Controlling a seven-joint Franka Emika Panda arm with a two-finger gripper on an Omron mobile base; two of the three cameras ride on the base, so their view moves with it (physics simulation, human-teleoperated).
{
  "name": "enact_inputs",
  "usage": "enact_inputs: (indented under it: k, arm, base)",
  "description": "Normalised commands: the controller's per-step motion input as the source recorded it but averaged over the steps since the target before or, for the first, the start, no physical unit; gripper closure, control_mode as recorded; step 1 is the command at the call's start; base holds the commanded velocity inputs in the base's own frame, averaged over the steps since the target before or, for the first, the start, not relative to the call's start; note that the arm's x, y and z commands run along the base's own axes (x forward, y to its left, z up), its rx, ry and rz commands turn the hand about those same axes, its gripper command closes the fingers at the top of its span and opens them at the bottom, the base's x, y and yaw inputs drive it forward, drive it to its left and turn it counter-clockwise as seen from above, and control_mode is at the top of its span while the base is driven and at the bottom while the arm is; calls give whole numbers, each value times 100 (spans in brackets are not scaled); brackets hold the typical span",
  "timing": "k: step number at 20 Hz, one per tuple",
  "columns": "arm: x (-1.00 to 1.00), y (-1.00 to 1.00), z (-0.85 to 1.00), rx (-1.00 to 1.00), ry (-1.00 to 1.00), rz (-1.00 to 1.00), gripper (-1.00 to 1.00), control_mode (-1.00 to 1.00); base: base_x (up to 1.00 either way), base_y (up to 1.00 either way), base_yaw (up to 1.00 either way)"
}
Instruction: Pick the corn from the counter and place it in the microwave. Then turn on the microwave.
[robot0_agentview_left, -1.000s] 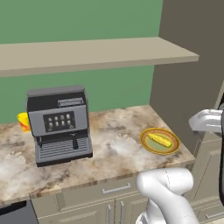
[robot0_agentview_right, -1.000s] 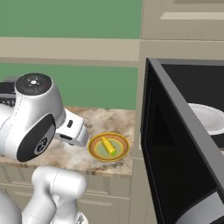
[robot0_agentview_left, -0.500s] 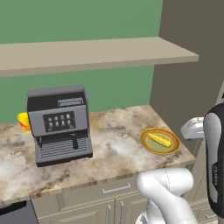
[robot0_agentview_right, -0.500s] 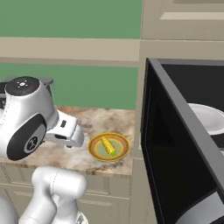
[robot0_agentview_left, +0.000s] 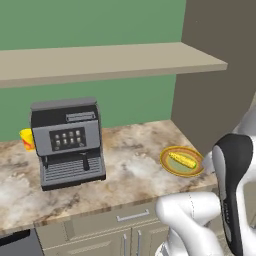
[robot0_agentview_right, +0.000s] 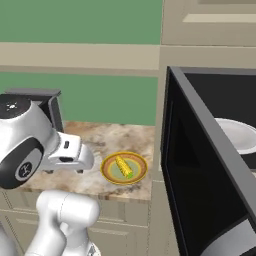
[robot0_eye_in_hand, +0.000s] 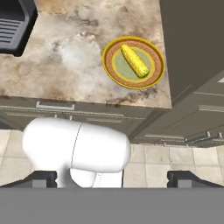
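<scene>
Gripper (robot0_eye_in_hand: 112, 178) open, well short of corn (robot0_eye_in_hand: 134, 61)

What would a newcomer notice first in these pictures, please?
Probably the yellow corn lying on a round plate near the counter's right end. Next, the microwave to its right, door swung wide open with a white turntable inside. A grey coffee machine stands further left on the counter.
</scene>
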Motion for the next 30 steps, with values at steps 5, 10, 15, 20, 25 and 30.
enact_inputs:
  k: [5,10,15,20,25,30]
  arm:
    - [8,0,-21,-12,-12,6,-100,-100]
    - [23,0,-13,-8,-5,8,-100,-100]
    - [21,-5,-15,-7,-2,8,-100,-100]
    - [23,-12,-15,-5,-2,8,-100,-100]
    - [29,-11,-12,-3,0,7,-100,-100]
    - [37,-5,-19,-2,0,5,-100,-100]
  base:
    - [0,0,0]
    - [0,0,0]
    - [0,0,0]
    - [0,0,0]
    - [0,0,0]
    - [0,0,0]
